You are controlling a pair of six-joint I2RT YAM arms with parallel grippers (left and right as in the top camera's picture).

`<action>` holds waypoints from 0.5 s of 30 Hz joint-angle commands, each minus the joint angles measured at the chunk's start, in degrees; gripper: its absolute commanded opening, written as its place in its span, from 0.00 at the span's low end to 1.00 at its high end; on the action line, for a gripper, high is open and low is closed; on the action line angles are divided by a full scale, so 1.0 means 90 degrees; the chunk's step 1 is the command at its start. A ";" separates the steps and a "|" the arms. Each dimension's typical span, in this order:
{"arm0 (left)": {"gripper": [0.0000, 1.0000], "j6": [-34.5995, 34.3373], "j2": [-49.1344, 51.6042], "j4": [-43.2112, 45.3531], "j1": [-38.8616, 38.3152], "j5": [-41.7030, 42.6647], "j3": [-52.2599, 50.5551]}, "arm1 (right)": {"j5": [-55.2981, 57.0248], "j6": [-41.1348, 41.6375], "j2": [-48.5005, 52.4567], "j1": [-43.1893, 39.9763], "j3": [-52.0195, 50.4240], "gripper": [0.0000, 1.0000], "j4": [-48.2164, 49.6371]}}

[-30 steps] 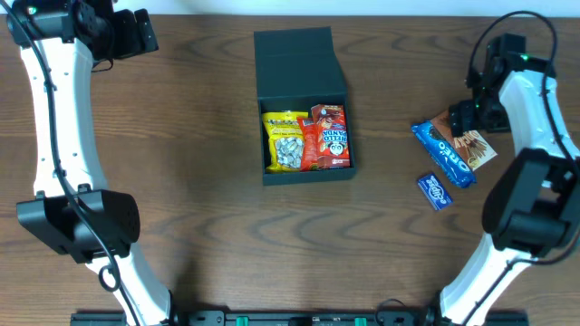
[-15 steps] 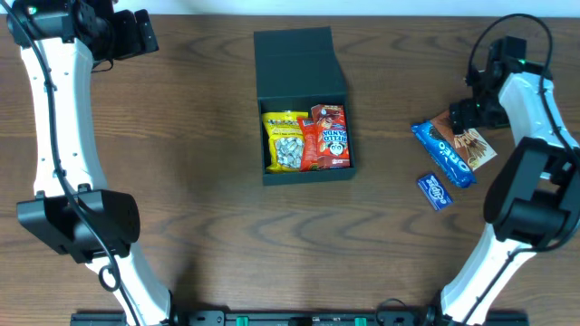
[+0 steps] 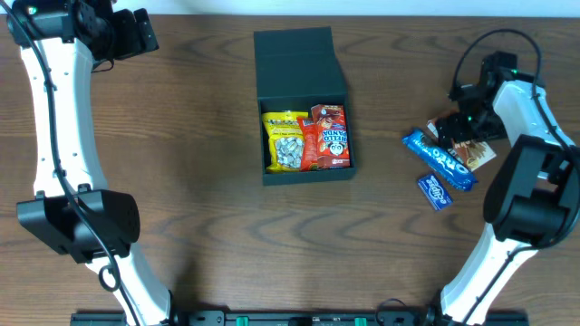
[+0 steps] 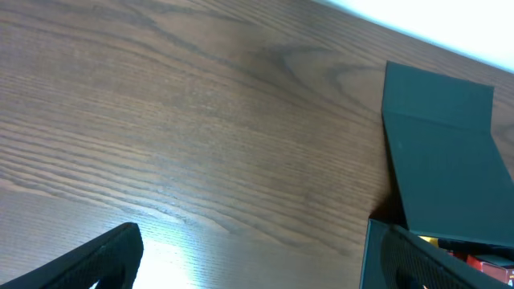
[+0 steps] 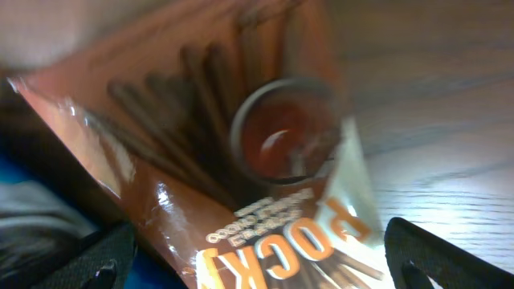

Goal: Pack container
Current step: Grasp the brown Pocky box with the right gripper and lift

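The dark teal container (image 3: 302, 63) stands open mid-table, its flap lid folded back. It holds a yellow packet (image 3: 285, 140) and a red packet (image 3: 329, 136). It also shows in the left wrist view (image 4: 438, 152). My right gripper (image 3: 464, 120) is open, low over a brown Pocky packet (image 3: 478, 150). In the right wrist view the brown packet (image 5: 241, 144) fills the frame between the spread fingers (image 5: 265, 269). A long blue packet (image 3: 439, 160) and a small blue packet (image 3: 435, 191) lie beside it. My left gripper (image 3: 138, 33) is open and empty at the far left (image 4: 253, 261).
The dark wood table (image 3: 181, 163) runs to a white edge at the back. The right arm's base (image 3: 530, 213) stands at the front right. The left arm's base (image 3: 82, 222) is at the front left.
My right gripper has moved a little left and down onto the brown packet. The long blue packet has shifted slightly left. The left arm has not moved.
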 commanded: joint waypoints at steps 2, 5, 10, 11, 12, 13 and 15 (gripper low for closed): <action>0.95 -0.0080 0.0087 -0.0029 0.0034 0.0002 0.0036 | -0.0080 -0.0231 0.0121 0.0046 -0.0160 0.99 0.0083; 0.95 -0.0153 0.0087 -0.0032 0.0034 0.0005 0.0036 | -0.0080 -0.0228 0.0121 0.0046 -0.0160 0.99 0.0170; 0.95 -0.0172 0.0087 -0.0061 0.0034 0.0002 0.0036 | -0.0078 -0.0223 0.0121 0.0046 -0.0160 0.93 0.0214; 0.95 -0.0172 0.0087 -0.0080 0.0034 0.0002 0.0036 | -0.0078 -0.0223 0.0121 0.0046 -0.0160 0.88 0.0221; 0.95 -0.0172 0.0087 -0.0097 0.0034 0.0002 0.0036 | -0.0078 -0.0223 0.0121 0.0041 -0.0160 0.86 0.0231; 0.95 -0.0172 0.0087 -0.0107 0.0034 0.0002 0.0036 | -0.0078 -0.0219 0.0121 0.0041 -0.0160 0.81 0.0243; 0.95 -0.0172 0.0087 -0.0121 0.0034 0.0002 0.0036 | -0.0078 -0.0097 0.0121 0.0041 -0.0160 0.64 0.0272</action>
